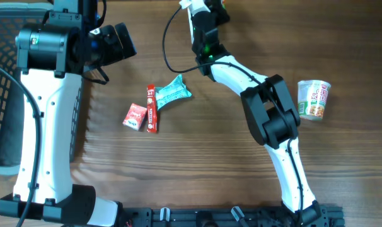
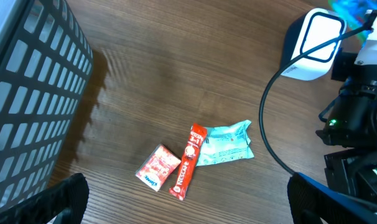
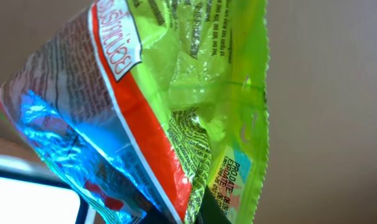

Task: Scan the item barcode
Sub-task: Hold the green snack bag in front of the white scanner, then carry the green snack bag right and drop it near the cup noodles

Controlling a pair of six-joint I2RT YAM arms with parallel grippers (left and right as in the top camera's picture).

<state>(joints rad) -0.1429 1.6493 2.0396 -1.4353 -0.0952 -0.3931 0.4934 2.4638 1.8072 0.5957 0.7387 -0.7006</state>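
My right gripper (image 3: 204, 214) is shut on the lower edge of a crinkled foil snack packet (image 3: 176, 81), lime green with a red band and a shiny blue side, which fills the right wrist view. Fine print shows on it; I see no barcode facing the camera. The white scanner (image 2: 313, 37) with its dark-framed white window sits at the far side of the table, and the packet (image 2: 351, 9) hangs just above it. My left gripper (image 2: 195, 211) is open, high over the table, with nothing between its fingers (image 2: 64, 199).
A small red packet (image 1: 135, 116), a red Nescafe stick (image 1: 151, 108) and a teal packet (image 1: 173, 93) lie together mid-table. A cup of noodles (image 1: 314, 99) lies at the right. A dark mesh basket (image 1: 2, 63) stands at the left edge.
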